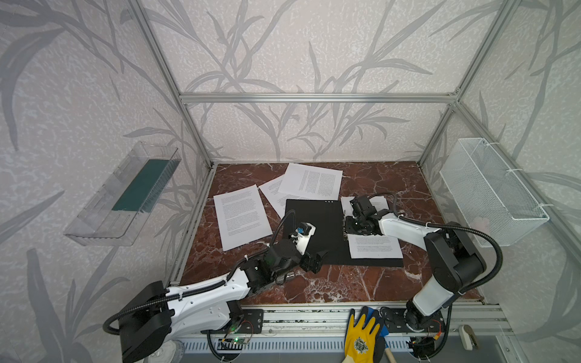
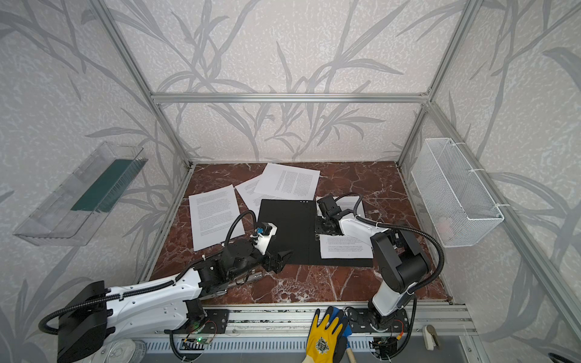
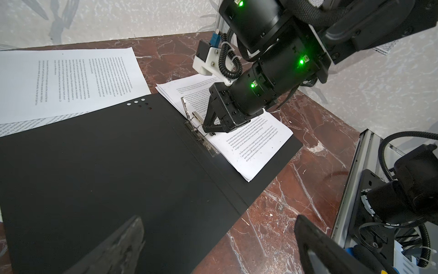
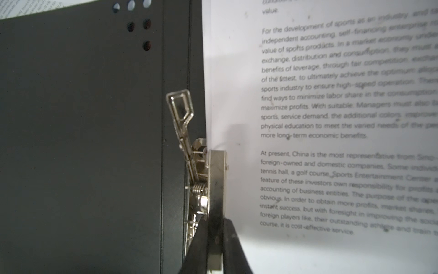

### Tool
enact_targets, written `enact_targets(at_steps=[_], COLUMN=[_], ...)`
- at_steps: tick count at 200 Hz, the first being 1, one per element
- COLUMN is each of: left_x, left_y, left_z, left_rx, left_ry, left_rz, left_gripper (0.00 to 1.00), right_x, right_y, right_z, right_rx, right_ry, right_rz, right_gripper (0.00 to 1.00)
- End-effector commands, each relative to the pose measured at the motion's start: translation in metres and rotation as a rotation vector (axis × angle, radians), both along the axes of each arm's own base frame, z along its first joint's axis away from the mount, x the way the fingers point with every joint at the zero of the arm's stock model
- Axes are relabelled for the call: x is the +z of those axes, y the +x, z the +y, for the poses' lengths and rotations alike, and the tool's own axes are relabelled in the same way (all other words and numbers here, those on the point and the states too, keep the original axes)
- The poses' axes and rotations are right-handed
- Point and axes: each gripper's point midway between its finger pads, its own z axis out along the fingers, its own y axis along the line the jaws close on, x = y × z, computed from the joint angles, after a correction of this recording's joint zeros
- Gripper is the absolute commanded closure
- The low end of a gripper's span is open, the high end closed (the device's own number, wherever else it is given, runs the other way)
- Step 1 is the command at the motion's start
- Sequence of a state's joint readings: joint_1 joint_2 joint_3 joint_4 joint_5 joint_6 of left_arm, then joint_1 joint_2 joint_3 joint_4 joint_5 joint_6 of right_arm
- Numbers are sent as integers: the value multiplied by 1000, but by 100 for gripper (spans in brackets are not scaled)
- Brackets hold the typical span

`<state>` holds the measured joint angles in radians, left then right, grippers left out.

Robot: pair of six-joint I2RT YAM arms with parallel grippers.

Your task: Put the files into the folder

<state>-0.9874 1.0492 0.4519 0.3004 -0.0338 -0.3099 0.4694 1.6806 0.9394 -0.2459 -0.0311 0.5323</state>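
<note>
My folder [image 1: 314, 226] lies open, black inside up, files [image 1: 374, 248] stacked on its right half by the metal clip [image 4: 215, 175]; three sheets [image 1: 242, 217] loose nearby.

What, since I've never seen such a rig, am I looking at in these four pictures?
Two robot arms stand at a marble-patterned table. Two pictures look down from overhead; the other two come from cameras on the arms' wrists. A folder lies open, black inside up, with a stack of printed sheets on its right half. Three loose sheets lie on the table beyond it and to its left. The right gripper pinches the folder's metal clip. The left gripper is open near the folder's front edge, holding nothing.
</note>
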Motion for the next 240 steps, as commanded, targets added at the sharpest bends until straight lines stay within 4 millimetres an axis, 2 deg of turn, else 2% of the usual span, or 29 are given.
enact_targets(at_steps=[1,30,51,77,93,108,110,147,165,200,240], left_x=[16,16,13,10,3,-5,-6,-34,-50,-85,-113], left_y=[5,6,7,8,11,12,13,16,16,14,16], left_z=[-4,-3,-3,-5,-7,-11,-11,-25,-33,-46,-50], left_rx=[12,16,21,23,32,29,29,1,-30,-77,-86], left_ry=[-28,-23,-16,-3,22,62,66,145,196,282,352], left_rz=[-23,-25,-22,-11,11,44,49,145,211,341,474], left_gripper=[1,1,1,1,1,1,1,1,1,1,1], right_x=[18,15,21,49,68,83,76,68,60,36,13], right_y=[14,18,21,36,54,77,79,136,155,183,198], right_z=[6,8,9,6,-2,-13,-14,-38,-45,-59,-60], right_rx=[-4,2,11,22,10,0,1,-3,20,34,78], right_ry=[13,14,12,-11,-50,-49,-53,-100,-117,-177,-214], right_rz=[-58,-51,-66,-141,-201,-214,-196,-127,-59,13,66], right_gripper=[81,73,65,52,40,38,38,36,35,35,35])
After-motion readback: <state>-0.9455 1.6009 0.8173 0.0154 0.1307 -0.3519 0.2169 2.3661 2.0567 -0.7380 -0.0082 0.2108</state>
